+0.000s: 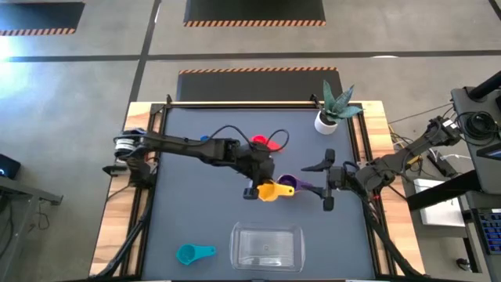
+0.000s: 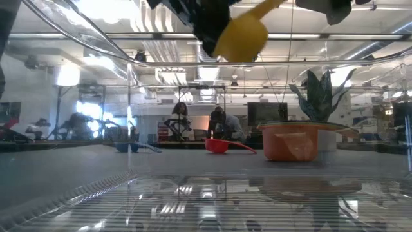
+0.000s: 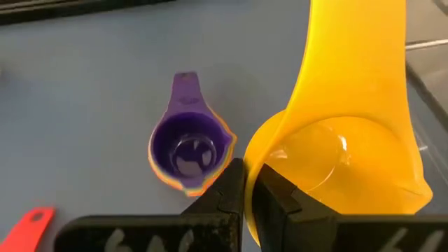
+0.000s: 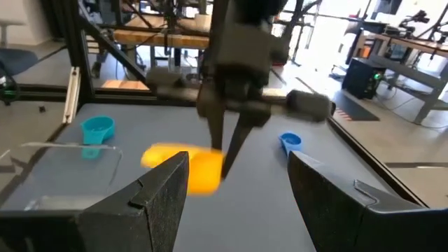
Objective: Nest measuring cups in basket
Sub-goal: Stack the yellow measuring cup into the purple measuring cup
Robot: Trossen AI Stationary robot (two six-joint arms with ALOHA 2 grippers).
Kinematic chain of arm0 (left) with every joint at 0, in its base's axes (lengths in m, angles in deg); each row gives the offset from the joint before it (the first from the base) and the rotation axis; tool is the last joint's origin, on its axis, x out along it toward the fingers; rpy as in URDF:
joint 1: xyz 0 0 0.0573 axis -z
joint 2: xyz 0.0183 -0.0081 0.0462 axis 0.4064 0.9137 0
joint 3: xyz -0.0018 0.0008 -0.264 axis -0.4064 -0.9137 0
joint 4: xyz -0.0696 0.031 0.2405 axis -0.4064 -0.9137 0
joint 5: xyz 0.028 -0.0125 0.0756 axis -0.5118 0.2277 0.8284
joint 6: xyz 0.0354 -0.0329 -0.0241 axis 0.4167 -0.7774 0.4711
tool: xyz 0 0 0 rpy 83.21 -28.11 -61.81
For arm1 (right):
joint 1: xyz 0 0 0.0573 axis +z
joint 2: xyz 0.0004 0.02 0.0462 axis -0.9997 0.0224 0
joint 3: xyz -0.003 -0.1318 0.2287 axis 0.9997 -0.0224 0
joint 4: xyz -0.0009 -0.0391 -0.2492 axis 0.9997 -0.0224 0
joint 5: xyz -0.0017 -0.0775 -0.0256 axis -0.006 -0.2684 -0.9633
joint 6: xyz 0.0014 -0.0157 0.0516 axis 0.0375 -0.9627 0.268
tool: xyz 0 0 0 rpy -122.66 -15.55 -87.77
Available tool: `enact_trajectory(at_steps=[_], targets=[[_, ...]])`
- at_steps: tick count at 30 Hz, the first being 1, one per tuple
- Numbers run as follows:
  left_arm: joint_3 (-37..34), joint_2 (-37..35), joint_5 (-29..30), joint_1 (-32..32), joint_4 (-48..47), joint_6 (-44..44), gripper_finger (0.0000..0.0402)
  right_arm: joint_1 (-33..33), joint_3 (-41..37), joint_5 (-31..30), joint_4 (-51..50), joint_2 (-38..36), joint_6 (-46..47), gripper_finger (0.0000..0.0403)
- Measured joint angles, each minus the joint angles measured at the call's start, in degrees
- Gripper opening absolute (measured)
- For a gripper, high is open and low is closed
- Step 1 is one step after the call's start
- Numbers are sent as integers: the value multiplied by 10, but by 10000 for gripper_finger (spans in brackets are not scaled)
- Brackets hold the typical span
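Observation:
My left gripper (image 1: 254, 190) hangs over the middle of the table, shut on a yellow measuring cup (image 1: 270, 190) that is lifted clear; the low view shows the yellow cup (image 2: 241, 32) high above the table. Just beyond it a purple cup (image 3: 189, 150) stands nested in an orange cup (image 2: 293, 142). My right gripper (image 1: 329, 182) waits open to the right of them, holding nothing. The clear basket (image 1: 268, 247) stands at the near edge, with a teal cup (image 1: 193, 252) lying on the table to its left. A red cup (image 1: 261, 142) and a blue cup (image 1: 205, 139) lie farther back. My left gripper pinches the rim of the yellow cup's bowl (image 3: 253, 162) between its two fingers, one finger (image 3: 283, 199) on the inside of the bowl and one outside. The fingers slant down from the table's left. The cup hangs clear of the table, tilted, its handle (image 3: 357, 56) pointing away from the gripper.
A small white pot (image 1: 326, 121) with a green plant stands at the far right corner. A dark cable loops from my left arm, above the table, near the red cup. Bare table lies between the basket and the two grippers. People show in the room beyond the table.

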Motion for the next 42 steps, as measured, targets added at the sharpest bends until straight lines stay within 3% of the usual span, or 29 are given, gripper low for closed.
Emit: enact_trajectory(at_steps=[10,23,32,36,42], targets=[[117,148,3,-10,20,21,0,0,0,0,-3,-39,0,233],[341,278,4,-44,-163,54,0,12,0,2,-25,-56,23,233],[335,298,4,-44,-181,59,0,17,0,2,-34,-57,32,233],[328,297,4,-44,-182,56,0,16,7,-4,-5,-57,-15,233],[326,297,4,-44,-181,55,0,16,51,-90,34,-58,-110,233]])
